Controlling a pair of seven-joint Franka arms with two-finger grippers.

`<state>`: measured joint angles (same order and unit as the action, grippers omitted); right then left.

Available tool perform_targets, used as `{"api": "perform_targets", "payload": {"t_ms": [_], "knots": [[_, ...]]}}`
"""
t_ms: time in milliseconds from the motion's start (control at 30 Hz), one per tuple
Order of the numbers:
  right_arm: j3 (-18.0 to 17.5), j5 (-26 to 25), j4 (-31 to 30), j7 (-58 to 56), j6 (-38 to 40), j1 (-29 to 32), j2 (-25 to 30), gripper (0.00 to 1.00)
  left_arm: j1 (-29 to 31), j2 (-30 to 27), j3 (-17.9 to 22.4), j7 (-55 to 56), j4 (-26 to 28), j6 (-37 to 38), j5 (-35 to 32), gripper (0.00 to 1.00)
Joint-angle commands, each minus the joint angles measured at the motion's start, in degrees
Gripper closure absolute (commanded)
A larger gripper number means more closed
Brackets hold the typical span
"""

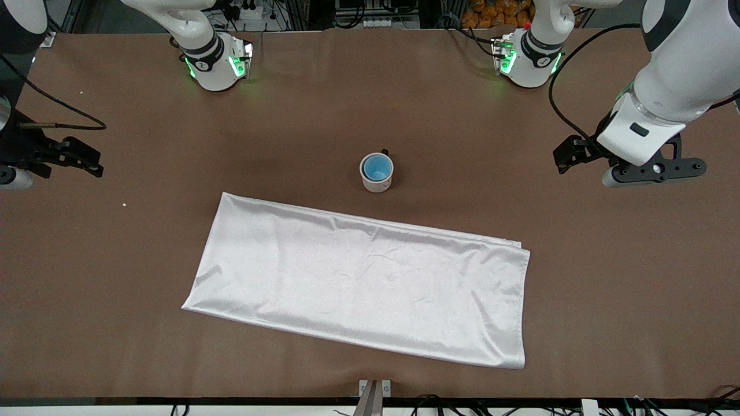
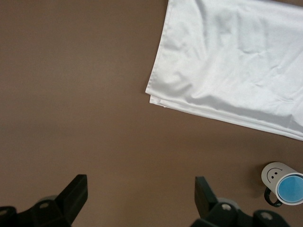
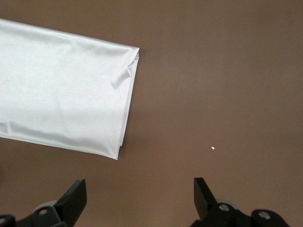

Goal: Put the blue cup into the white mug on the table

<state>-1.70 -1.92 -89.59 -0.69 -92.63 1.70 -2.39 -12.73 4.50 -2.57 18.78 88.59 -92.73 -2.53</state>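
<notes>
Cloth: one white satin cloth [image 1: 364, 283] lies flat in the lower centre of the front view, nearest the camera, folded double, its layered edge at the end toward the left arm's side.
Table: matte brown table [image 1: 607, 300] shows wide bare strips at both ends of the cloth and between the cloth and the arm bases.
White mug: one white mug [image 1: 377, 180] stands upright at frame centre, just farther from the camera than the cloth's edge and apart from it; a smiley mark shows on its side in the left wrist view [image 2: 273, 174].
Blue cup: one blue cup [image 1: 377, 168] sits inside the mug, only its rim and inner floor visible; its wall is hidden by the mug.
Handle: small, dark, mostly hidden at the mug's upper edge.
Left gripper: left gripper [image 2: 139, 196] hangs over bare table at the frame's right edge, fingers spread wide, holding nothing.
Right gripper: right gripper [image 3: 139, 196] hangs over bare table at the frame's left edge, partly cut off there, fingers spread wide, empty.
Crumbs: two pale specks [image 1: 124, 204] on the table.
</notes>
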Motion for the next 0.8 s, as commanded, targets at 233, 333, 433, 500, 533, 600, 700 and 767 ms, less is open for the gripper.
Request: {"api": "perform_targets", "payload": {"t_ms": [233,333,433,500,533,600,700,767], "knots": [[0.6,-0.1,-1.7,0.1,1.1,-0.2,2.9,0.0,-0.7,-2.0,4.7,-10.8,1.8,-0.2,1.3,0.0],[0.6,-0.1,-1.7,0.1,1.3,-0.2,2.9,0.0,-0.7,-2.0,5.5,-12.4,1.8,-0.4,1.3,0.0],[0.6,-0.1,-1.6,0.1,1.3,-0.2,2.9,0.0,-0.7,-1.8,6.2,-13.8,1.8,-0.5,1.3,0.0],[0.6,-0.1,-1.7,0.1,1.4,-0.2,2.9,0.0,-0.7,-1.8,6.8,-15.9,1.8,-0.6,1.3,0.0],[0.6,-0.1,-1.7,0.1,1.6,-0.2,2.9,0.0,-0.7,-1.8,7.0,-16.6,1.9,-0.8,1.3,0.0],[0.6,-0.1,-1.7,0.1,1.9,-0.1,2.9,0.0,-0.7,-1.8,7.4,-17.4,1.9,-1.1,1.3,0.0],[0.7,-0.1,-1.8,0.1,2.0,-0.1,2.8,0.0,-0.7,-1.6,7.5,-18.4,1.9,-1.2,1.3,0.0],[0.7,-0.1,-1.9,0.1,2.2,-0.1,2.7,0.0,-0.7,-1.6,7.6,-19.1,1.9,-1.2,1.3,0.0]]}}
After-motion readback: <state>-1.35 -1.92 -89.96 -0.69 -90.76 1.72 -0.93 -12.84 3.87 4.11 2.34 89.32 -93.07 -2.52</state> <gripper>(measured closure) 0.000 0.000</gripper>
